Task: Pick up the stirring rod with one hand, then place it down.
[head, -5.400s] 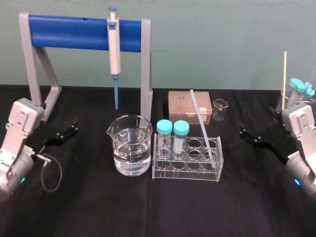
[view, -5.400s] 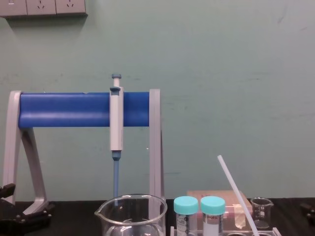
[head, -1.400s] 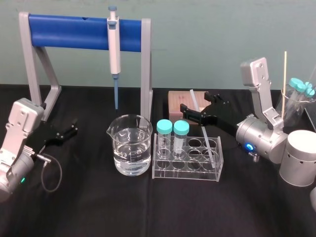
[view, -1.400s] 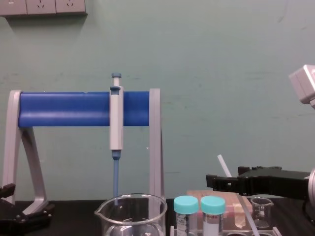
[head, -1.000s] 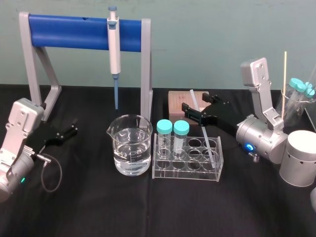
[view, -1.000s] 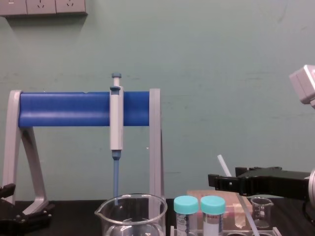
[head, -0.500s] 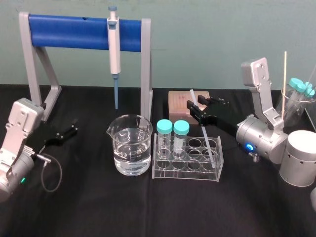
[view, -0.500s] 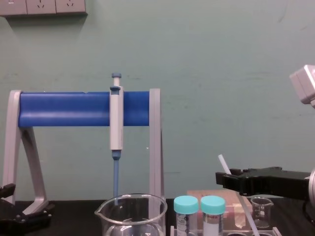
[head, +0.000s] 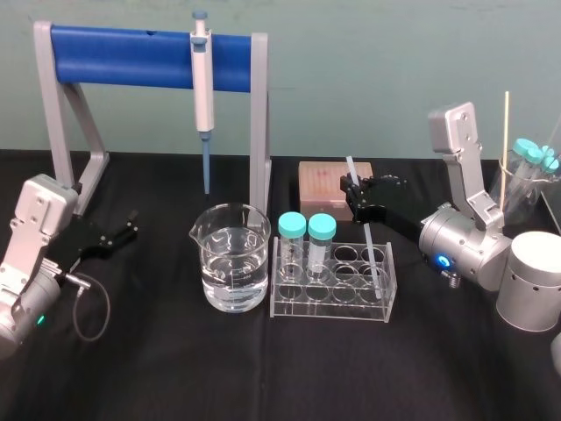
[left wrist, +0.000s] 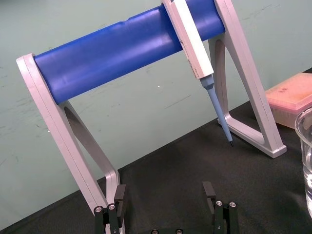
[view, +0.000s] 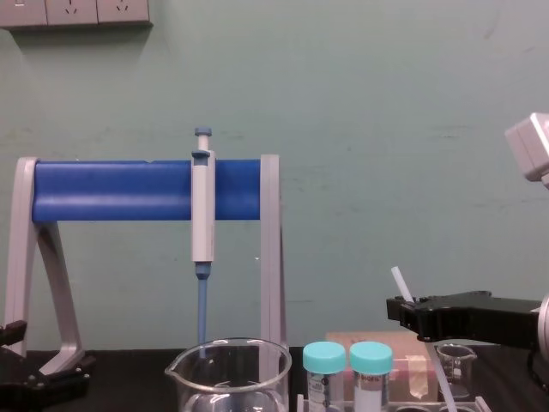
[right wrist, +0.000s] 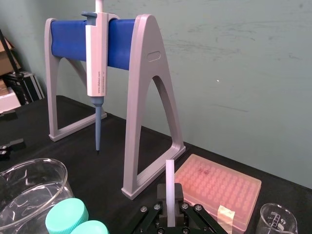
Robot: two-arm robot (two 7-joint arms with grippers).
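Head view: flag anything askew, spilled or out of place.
Only the stirring rod stands askew: it leans in the clear tube rack, not upright like the capped tubes, with the right gripper shut on its upper part. No spill visible. The left gripper sits parked at far left.

Hidden: stirring rod [head: 372,250] midsection, inside right gripper [head: 354,197]; lower end cut off, chest view.

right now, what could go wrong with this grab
The right gripper holds the stirring rod near its top while its lower end sits in the clear rack: a slanted lift could drag or tip the rack. The long free lower part may swing into the capped tubes. The left gripper rests parked at the left.
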